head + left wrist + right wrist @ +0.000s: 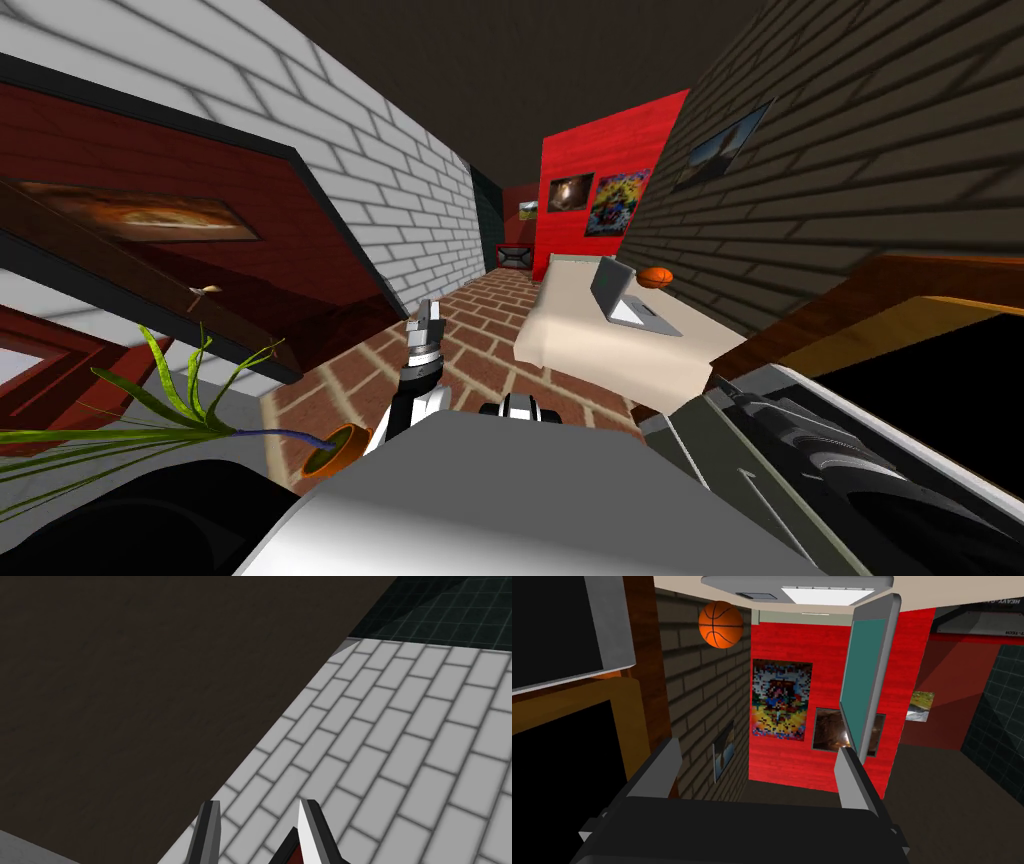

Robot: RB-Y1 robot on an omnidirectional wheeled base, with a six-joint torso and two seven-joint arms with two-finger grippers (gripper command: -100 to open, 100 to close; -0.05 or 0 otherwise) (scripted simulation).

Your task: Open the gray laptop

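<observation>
**Laptop's lid is up on the bed, both jaws empty**

So the bed (590, 350) runs along the dark brick wall (850, 150), with brick floor (470, 330) on its other side. The laptop (625, 295) sits on the bed around the middle, with its base flat and its lid raised steeply. From the right wrist you can see its teal screen (868, 676).

The left jaws are up over the floor, off to the left of the bed and well apart from the laptop. The fingers (211, 831) have a modest gap with nothing in it. The right jaws are spread wide, fingers (857, 781) gripping nothing, aimed toward the laptop. One fingertip lines up with the lid's edge, but I can't tell if it's touching.

A basketball (656, 276) sits on the bed near the laptop, wall side.
</observation>
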